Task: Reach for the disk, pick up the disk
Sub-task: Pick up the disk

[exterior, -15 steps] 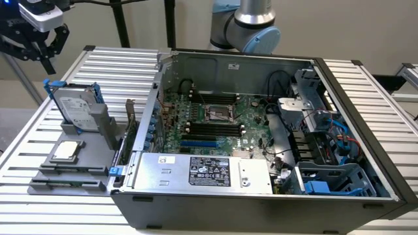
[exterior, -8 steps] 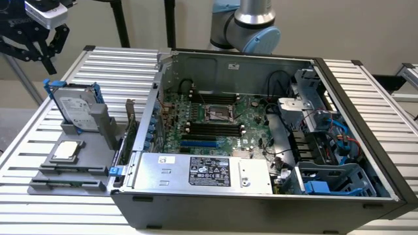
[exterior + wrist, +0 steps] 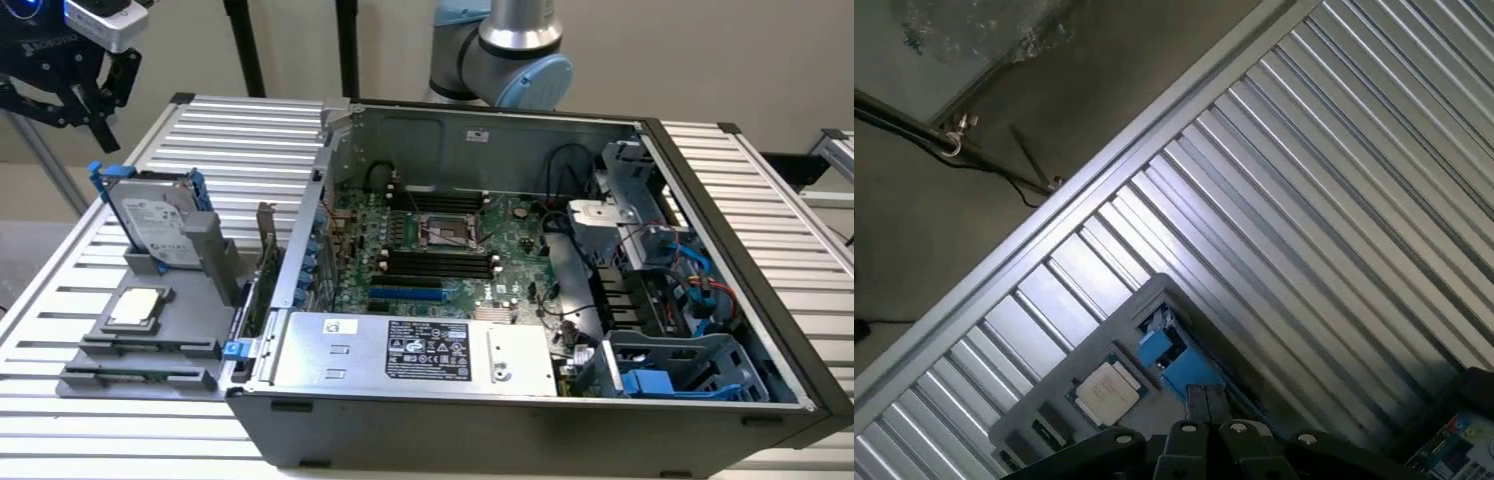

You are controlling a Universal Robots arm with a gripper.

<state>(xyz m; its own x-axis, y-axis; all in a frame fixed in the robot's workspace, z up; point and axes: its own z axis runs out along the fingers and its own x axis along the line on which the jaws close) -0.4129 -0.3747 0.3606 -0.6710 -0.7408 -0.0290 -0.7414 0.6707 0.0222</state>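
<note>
Metal in a plastic frame, the disk point(image 3: 151, 215) stands on edge in the grey holder point(image 3: 203, 252) on the slatted table point(image 3: 247, 125), just outside the open computer case point(image 3: 467, 128) on the exterior view's left. Its labelled face leans back a little, and the upper half rises clear of the holder. The small processor chip point(image 3: 138, 308) lies flat in the same holder, near its foot. The gripper point(image 3: 1206, 398) hangs high above, towards the exterior view's left, well apart from the disk and touching nothing. In the wrist view its two fingertips are pressed together with nothing between them, and a corner of the blue carrier and the chip show far below them. I'd judge the disk stiff and rather heavy for its size, with smooth metal faces that could slide under a light pinch, and no friend to knocks or a drop. The blue carrier looks like thin, springy plastic that would flex if squeezed. The safer hold, to my eye, is across the two flat faces on the exposed upper part, square to them and clear of the holder.
</note>
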